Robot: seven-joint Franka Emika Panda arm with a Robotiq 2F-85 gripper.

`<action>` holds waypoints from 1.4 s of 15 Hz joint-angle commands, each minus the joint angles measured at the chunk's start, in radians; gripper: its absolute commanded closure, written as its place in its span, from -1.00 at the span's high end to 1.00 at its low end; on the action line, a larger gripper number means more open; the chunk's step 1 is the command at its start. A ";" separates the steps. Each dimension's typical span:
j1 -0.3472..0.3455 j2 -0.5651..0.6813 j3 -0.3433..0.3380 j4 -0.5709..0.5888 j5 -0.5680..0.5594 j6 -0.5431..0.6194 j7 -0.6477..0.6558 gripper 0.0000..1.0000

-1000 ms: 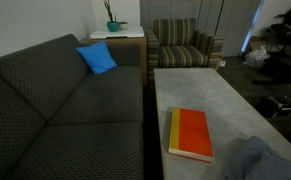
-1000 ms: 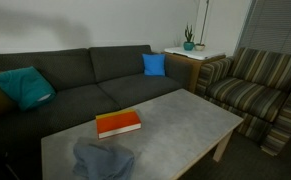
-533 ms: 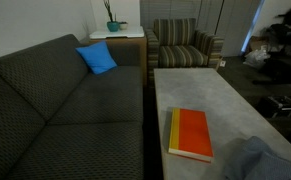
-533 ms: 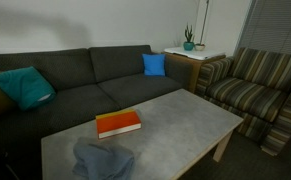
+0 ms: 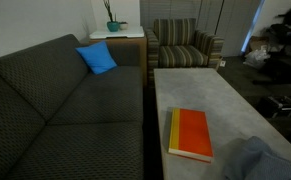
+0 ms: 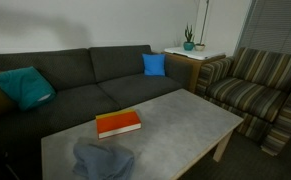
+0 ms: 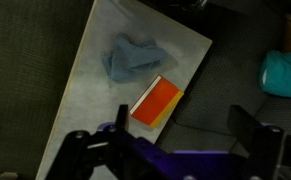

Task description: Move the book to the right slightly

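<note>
The book (image 5: 191,134) is flat with an orange cover and a yellow edge. It lies on the grey coffee table (image 5: 210,92) near the edge that faces the sofa, and shows in both exterior views (image 6: 118,123) and in the wrist view (image 7: 157,102). My gripper (image 7: 180,135) is open and empty, high above the table and sofa, with the book below its jaws and well apart from them. The arm is not seen in either exterior view.
A crumpled grey-blue cloth (image 6: 103,160) lies on the table beside the book. A dark sofa (image 6: 75,85) holds a blue cushion (image 6: 154,64) and a teal cushion (image 6: 22,86). A striped armchair (image 6: 257,90) and a side table with a plant (image 6: 189,42) stand beyond.
</note>
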State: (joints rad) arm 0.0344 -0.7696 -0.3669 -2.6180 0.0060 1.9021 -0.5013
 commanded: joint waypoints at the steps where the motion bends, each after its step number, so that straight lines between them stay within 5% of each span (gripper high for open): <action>1: -0.024 0.007 0.020 0.002 0.016 -0.002 -0.014 1.00; 12: -0.024 0.006 0.020 -0.003 0.019 0.022 -0.012 1.00; 21: 0.054 0.174 -0.023 0.021 0.119 0.134 -0.114 1.00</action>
State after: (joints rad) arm 0.0594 -0.7001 -0.3703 -2.6180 0.0576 1.9869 -0.5433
